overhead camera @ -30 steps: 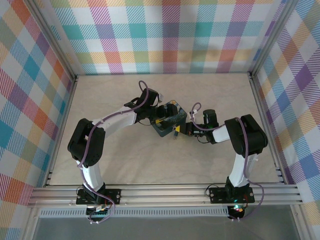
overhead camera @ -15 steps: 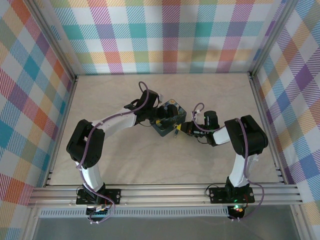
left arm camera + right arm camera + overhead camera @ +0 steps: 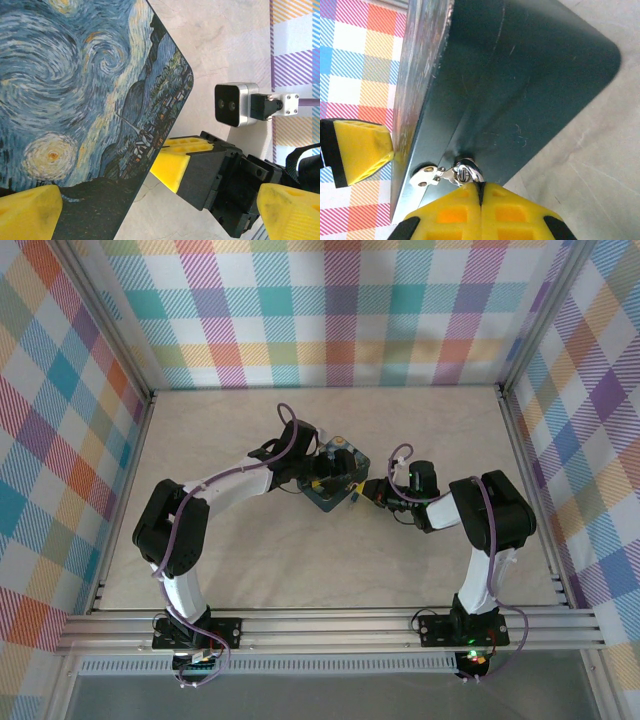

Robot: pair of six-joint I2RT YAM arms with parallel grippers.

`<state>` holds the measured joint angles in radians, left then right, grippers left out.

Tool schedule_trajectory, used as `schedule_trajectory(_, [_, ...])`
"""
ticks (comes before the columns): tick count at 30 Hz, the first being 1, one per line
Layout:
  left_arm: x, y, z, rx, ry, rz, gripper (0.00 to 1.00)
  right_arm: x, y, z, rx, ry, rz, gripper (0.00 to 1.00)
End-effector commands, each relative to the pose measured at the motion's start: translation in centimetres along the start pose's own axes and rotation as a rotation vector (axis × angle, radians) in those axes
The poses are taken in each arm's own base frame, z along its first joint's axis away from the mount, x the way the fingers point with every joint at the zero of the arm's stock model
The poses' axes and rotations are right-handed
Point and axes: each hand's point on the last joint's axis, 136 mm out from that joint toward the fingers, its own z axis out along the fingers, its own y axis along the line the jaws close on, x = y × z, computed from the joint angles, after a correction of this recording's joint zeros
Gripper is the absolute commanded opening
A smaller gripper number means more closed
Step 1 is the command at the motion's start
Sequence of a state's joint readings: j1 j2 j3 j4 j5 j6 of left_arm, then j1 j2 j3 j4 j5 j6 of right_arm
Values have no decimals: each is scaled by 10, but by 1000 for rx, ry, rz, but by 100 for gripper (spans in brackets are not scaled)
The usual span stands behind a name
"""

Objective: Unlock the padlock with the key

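Observation:
The blue night-sky-print box [image 3: 332,492] lies mid-table. On its dark side wall [image 3: 520,75] hangs the tiny silvery padlock [image 3: 464,172], next to a silver hasp plate [image 3: 425,176]. My right gripper [image 3: 480,191] is shut right at the padlock, pinching a thin dark sliver that looks like the key [image 3: 479,185]. My left gripper [image 3: 160,212] stands wide open over the box's printed lid [image 3: 75,90]. One of its yellow fingers [image 3: 30,210] is above the lid and the other is past the box's edge. The right gripper's finger [image 3: 172,162] touches that edge.
The box sits on a pale stone-look table [image 3: 260,560] enclosed by plaid walls [image 3: 340,310] and an aluminium frame [image 3: 330,625]. Both arms meet at the box in mid-table. The right wrist's camera [image 3: 235,102] sits close to my left gripper.
The left gripper has stayed in place. The right gripper has stayed against the box's side at the padlock.

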<state>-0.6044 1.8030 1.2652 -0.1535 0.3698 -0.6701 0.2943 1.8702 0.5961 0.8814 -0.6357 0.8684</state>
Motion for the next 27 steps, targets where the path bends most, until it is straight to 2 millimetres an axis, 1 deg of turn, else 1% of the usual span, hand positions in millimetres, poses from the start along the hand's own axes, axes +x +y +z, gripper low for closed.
schedule_trajectory(1, [32, 27, 8, -89, 91, -54, 100, -16, 14, -4, -33, -72, -20, 0])
schedule_trajectory(8, [31, 26, 7, -88, 87, -53, 100, -27, 18, -4, -30, -111, -12, 0])
schedule_trajectory(14, [30, 27, 5, -98, 85, -47, 100, -31, 19, -7, -6, -116, -37, 0])
schedule_trajectory(21, [28, 33, 4, -121, 81, -41, 100, -30, 21, -20, 31, -119, -73, 0])
schedule_trajectory(24, [24, 31, 1, -114, 70, -38, 100, -29, 23, -27, 50, -118, -90, 0])
schedule_trajectory(27, [17, 24, -5, -94, 43, -20, 100, -28, 23, -35, 70, -115, -110, 0])
